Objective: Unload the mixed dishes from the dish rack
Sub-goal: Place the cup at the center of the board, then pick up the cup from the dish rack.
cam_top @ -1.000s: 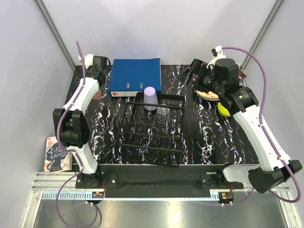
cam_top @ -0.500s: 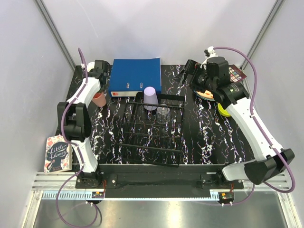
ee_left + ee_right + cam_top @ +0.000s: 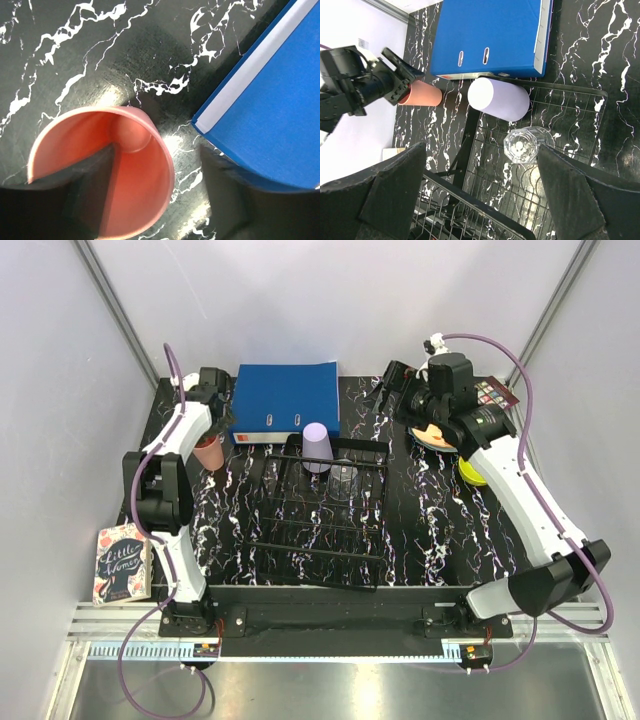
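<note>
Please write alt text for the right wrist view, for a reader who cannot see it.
A lilac cup and a clear glass sit in the black dish rack, seen through the open right tool. Beyond the rack are a blue binder and a salmon-pink cup.

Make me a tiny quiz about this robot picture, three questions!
1. True or false: the lilac cup sits in the dish rack.
2. The salmon-pink cup stands: A in the rack; B on the table beside the blue binder; C atop the binder.
3. How many dishes does the rack hold?
Key: 1 true; 2 B; 3 two, the lilac cup and the clear glass.
</note>
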Action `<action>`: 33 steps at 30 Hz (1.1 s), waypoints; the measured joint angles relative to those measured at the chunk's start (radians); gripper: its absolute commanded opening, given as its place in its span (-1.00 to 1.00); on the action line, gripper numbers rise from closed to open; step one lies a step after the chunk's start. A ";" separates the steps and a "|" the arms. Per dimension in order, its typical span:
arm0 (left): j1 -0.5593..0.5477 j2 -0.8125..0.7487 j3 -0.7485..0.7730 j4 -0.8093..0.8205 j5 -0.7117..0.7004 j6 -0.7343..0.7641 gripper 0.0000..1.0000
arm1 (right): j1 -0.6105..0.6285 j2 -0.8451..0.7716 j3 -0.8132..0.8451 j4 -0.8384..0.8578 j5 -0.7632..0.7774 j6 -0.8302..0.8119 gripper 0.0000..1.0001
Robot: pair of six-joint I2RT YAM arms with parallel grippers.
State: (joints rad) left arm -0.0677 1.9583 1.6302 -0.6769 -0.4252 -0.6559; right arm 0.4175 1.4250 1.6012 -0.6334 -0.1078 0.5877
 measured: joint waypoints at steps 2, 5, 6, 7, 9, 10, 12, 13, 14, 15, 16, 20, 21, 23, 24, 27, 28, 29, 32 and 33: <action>0.000 0.000 0.034 -0.025 -0.003 -0.012 0.98 | 0.000 0.014 0.012 0.000 -0.004 0.000 1.00; 0.000 -0.010 0.124 -0.047 -0.005 -0.048 0.98 | 0.000 0.037 0.033 -0.001 -0.009 0.001 0.99; 0.000 -0.016 0.142 -0.047 -0.003 -0.054 0.98 | 0.000 0.049 0.045 -0.002 -0.009 0.002 0.99; -0.002 -0.027 0.176 -0.057 0.002 -0.068 0.98 | 0.000 0.062 0.059 -0.002 -0.011 0.001 0.99; -0.009 -0.059 0.243 -0.064 0.013 -0.092 0.98 | 0.000 0.096 0.096 -0.006 -0.019 0.000 1.00; -0.015 -0.084 0.277 -0.060 0.020 -0.104 0.98 | 0.000 0.118 0.119 -0.007 -0.026 -0.005 0.99; -0.035 -0.135 0.303 -0.053 0.038 -0.121 0.98 | 0.001 0.159 0.158 -0.015 -0.043 -0.014 0.99; -0.054 -0.171 0.308 -0.050 0.050 -0.130 0.98 | 0.001 0.185 0.179 -0.015 -0.055 -0.021 0.99; -0.076 -0.207 0.307 -0.051 0.063 -0.136 0.98 | 0.002 0.211 0.197 -0.018 -0.070 -0.031 0.98; -0.097 -0.235 0.306 -0.049 0.074 -0.140 0.98 | 0.002 0.234 0.214 -0.022 -0.080 -0.039 0.98; -0.129 -0.266 0.302 -0.046 0.082 -0.143 0.98 | 0.003 0.264 0.235 -0.023 -0.094 -0.053 0.97; -0.267 -0.379 0.227 -0.032 0.119 -0.142 0.98 | 0.016 0.382 0.311 -0.056 -0.117 -0.121 0.96; -0.298 -0.398 0.206 -0.037 0.126 -0.141 0.98 | 0.022 0.407 0.327 -0.065 -0.119 -0.139 0.96; -0.343 -0.433 0.159 -0.042 0.127 -0.129 0.98 | 0.034 0.451 0.356 -0.085 -0.118 -0.172 0.96; -0.354 -0.446 0.144 -0.046 0.127 -0.126 0.98 | 0.038 0.465 0.365 -0.093 -0.119 -0.183 0.96; -0.386 -0.510 0.083 -0.063 0.115 -0.108 0.98 | 0.052 0.503 0.391 -0.119 -0.118 -0.216 0.96; -0.409 -0.587 0.049 -0.089 0.094 -0.095 0.98 | 0.063 0.530 0.409 -0.123 -0.119 -0.238 0.96; -0.411 -0.597 0.049 -0.092 0.092 -0.093 0.98 | 0.064 0.533 0.409 -0.124 -0.118 -0.240 0.96; -0.455 -0.704 -0.017 -0.076 0.064 -0.081 0.98 | 0.087 0.584 0.471 -0.157 -0.113 -0.264 0.96; -0.469 -0.743 -0.043 -0.083 0.056 -0.077 0.98 | 0.098 0.605 0.494 -0.159 -0.112 -0.272 0.96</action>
State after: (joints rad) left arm -0.5369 1.2148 1.5875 -0.7601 -0.3687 -0.7330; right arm 0.5156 2.0296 2.0956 -0.7925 -0.2195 0.3157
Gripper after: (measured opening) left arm 0.985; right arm 0.983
